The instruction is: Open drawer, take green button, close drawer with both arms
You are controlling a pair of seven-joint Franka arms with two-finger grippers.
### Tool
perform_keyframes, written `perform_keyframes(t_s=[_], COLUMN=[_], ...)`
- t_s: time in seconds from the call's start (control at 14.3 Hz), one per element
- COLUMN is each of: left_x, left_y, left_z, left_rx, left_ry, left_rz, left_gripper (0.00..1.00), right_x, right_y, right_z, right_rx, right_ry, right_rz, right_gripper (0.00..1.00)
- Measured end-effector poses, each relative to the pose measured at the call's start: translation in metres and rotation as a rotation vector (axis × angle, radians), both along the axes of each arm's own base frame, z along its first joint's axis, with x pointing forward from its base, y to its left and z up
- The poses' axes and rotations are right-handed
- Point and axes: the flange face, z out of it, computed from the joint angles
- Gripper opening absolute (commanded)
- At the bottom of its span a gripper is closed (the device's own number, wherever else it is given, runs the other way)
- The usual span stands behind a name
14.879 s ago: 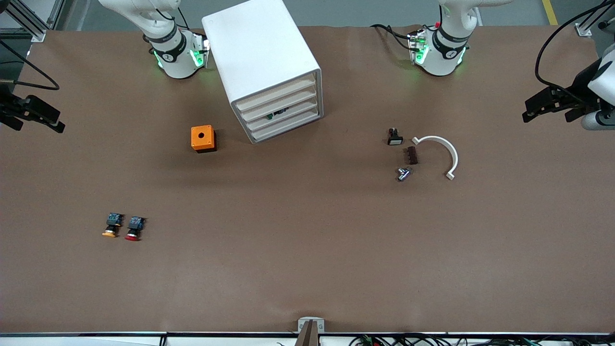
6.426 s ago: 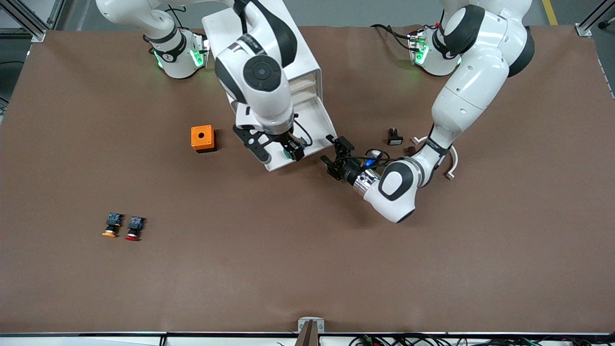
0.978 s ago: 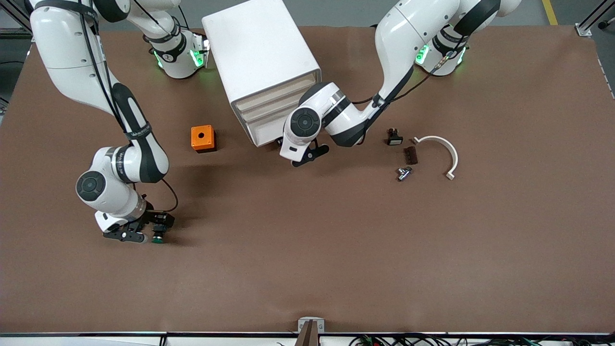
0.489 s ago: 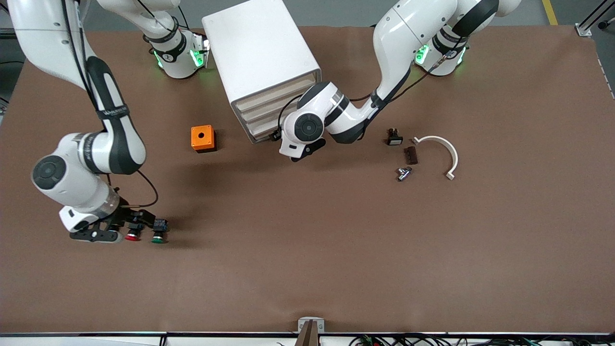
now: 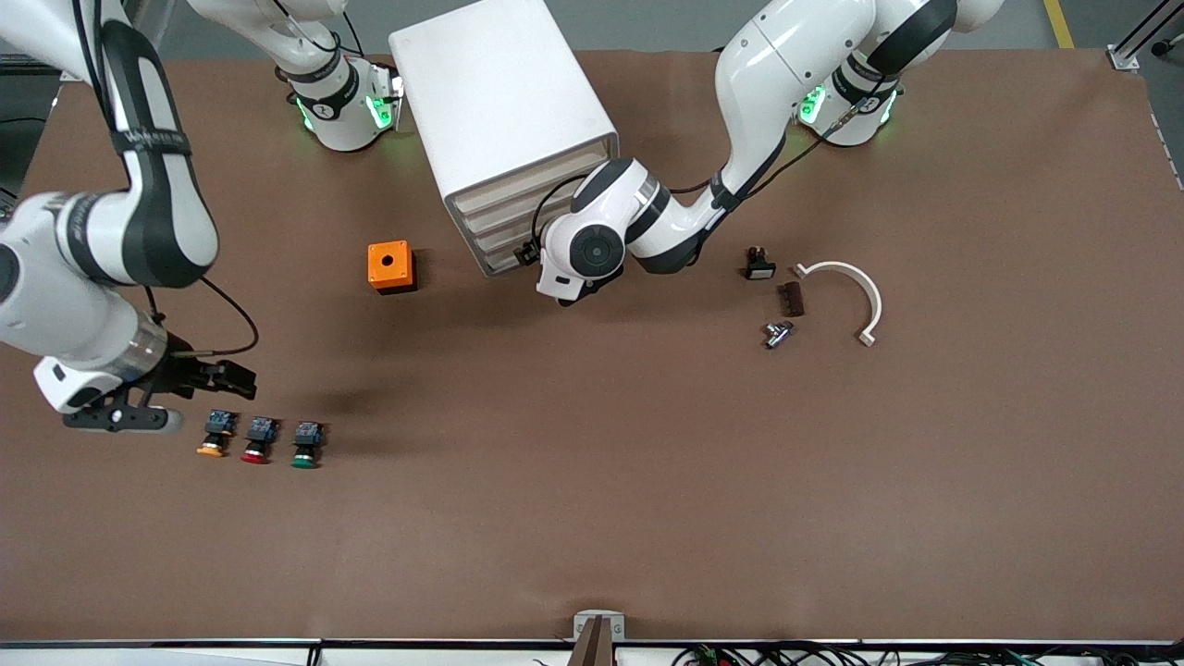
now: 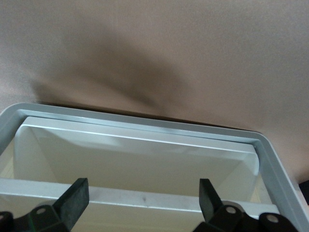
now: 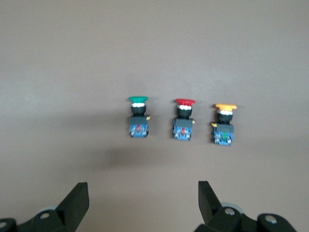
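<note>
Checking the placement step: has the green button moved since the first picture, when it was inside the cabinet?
Yes. The green button is out of the cabinet and now lies on the table beside the red button, nearer the front camera.

Brown table (image 5: 592,481) carrying white cabinet (image 5: 504,111), orange box (image 5: 391,266) sitting beside cabinet, green button (image 5: 305,444), red button (image 5: 259,440), yellow button (image 5: 215,435) lying in a row nearer the camera than the box, white curved bracket (image 5: 856,296) and small parts lying toward the left arm's end

The front camera is looking down from high across the table (image 5: 647,481), facing both bases. The left wrist camera is peering closely into the cabinet (image 6: 145,125); the right wrist one is looking down on three buttons (image 7: 183,121), shared with the front view.
</note>
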Motion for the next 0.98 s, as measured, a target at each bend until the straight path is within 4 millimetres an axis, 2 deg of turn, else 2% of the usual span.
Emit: perform_keyframes(t_s=[0.21,0.49,0.63,0.77,0.98], left_x=[0.001,0.014,0.038,0.073,0.124], left_y=[0.001,0.005,0.018,0.037,0.072], left_z=[0.000,0.007,0.016,0.030,0.066], left_rx=[-0.004,-0.019,-0.030,-0.033,-0.051], left_ry=[0.002,-0.020,-0.096,-0.191,-0.284], left_rz=[0.003,0.017,-0.017,-0.045,-0.012], left_gripper=[1.00,1.00,1.00,1.00,1.00], right_x=[-0.021,-0.047,-0.062,-0.074,-0.087], right_y=[0.003,0.003,0.002,0.001,0.000], right_z=[0.045,0.091,0.111,0.128,0.150], right_rx=[0.007,0.013,0.016,0.018,0.020], right_ry=[0.019,0.039,0.052,0.055,0.045], right_rz=[0.007,0.010,0.010,0.003,-0.010], right_gripper=[1.00,1.00,1.00,1.00,1.00])
